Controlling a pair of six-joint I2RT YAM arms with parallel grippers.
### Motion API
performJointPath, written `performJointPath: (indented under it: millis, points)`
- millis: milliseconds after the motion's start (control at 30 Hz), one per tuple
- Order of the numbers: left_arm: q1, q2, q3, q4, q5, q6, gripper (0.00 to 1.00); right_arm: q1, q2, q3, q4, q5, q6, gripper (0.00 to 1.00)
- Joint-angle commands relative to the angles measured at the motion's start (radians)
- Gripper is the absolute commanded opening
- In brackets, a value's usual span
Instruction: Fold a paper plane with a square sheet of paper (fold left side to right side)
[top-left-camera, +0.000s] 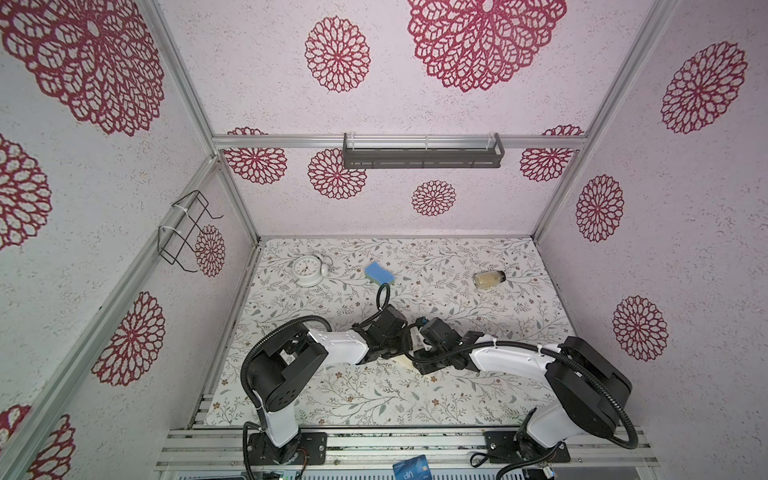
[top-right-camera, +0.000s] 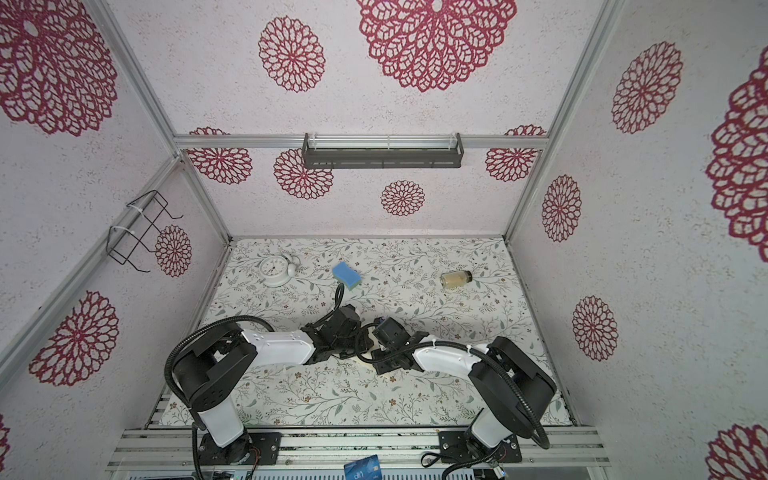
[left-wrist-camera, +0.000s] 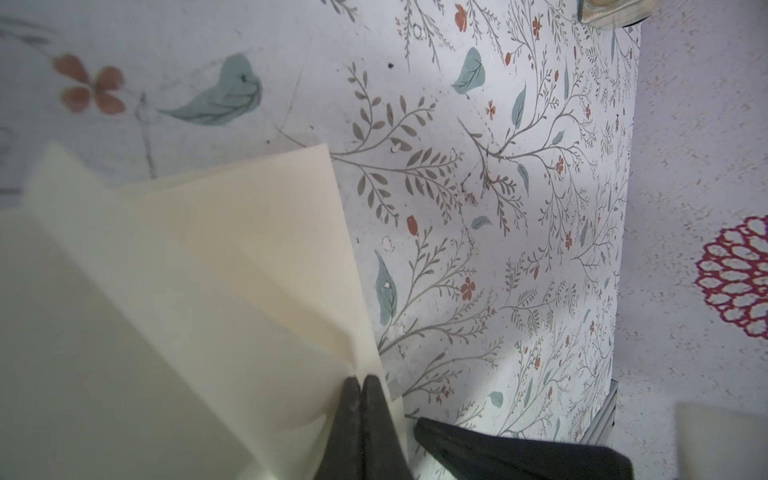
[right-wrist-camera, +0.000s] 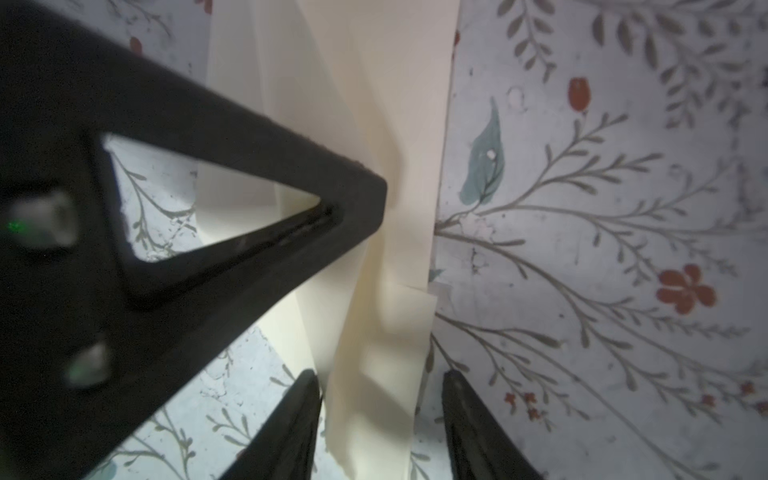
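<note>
Your left gripper (left-wrist-camera: 360, 384) is pinched tight on the edge of the folded paper (left-wrist-camera: 199, 270), which lies mid-table (top-left-camera: 457, 299) between both arms, while your right gripper (right-wrist-camera: 380, 376) stands partly open, its jaws straddling the paper's layered end.

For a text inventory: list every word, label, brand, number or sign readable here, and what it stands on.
"VIP": on the blue card at the rig's near edge, seen upside down in both top views; its finer print is too small to read.
Dial numerals of the white alarm clock: too small to read.
No text shows on the glass jar or the folded cream paper.
</note>
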Motion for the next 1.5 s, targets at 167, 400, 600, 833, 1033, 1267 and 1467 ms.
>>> performJointPath:
  millis: [167, 400, 600, 833, 1033, 1267, 1467]
  points:
    - [0.012, -0.006, 0.024, -0.006, -0.01, 0.0, 0.0, -0.002, 0.009, -0.04, 0.013, -0.006, 0.005, 0.39]
    - [0.038, -0.062, 0.024, -0.03, -0.003, 0.033, 0.0, -0.033, 0.008, -0.069, 0.057, -0.07, 0.029, 0.31]
    - [0.041, -0.118, -0.021, -0.031, 0.008, 0.044, 0.0, -0.053, 0.008, -0.083, 0.072, -0.099, 0.034, 0.26]
    - [0.025, -0.152, -0.075, -0.008, 0.02, 0.039, 0.0, -0.065, 0.016, -0.095, 0.087, -0.114, 0.04, 0.21]
    - [-0.002, -0.123, -0.088, 0.041, 0.031, 0.04, 0.0, -0.073, 0.018, -0.099, 0.091, -0.119, 0.042, 0.2]
    - [-0.008, -0.043, -0.048, 0.053, 0.041, 0.054, 0.0, -0.074, 0.015, -0.098, 0.09, -0.128, 0.044, 0.2]
    - [-0.008, 0.0, -0.042, 0.053, 0.023, 0.049, 0.0, -0.084, -0.014, -0.091, 0.078, -0.154, 0.054, 0.2]
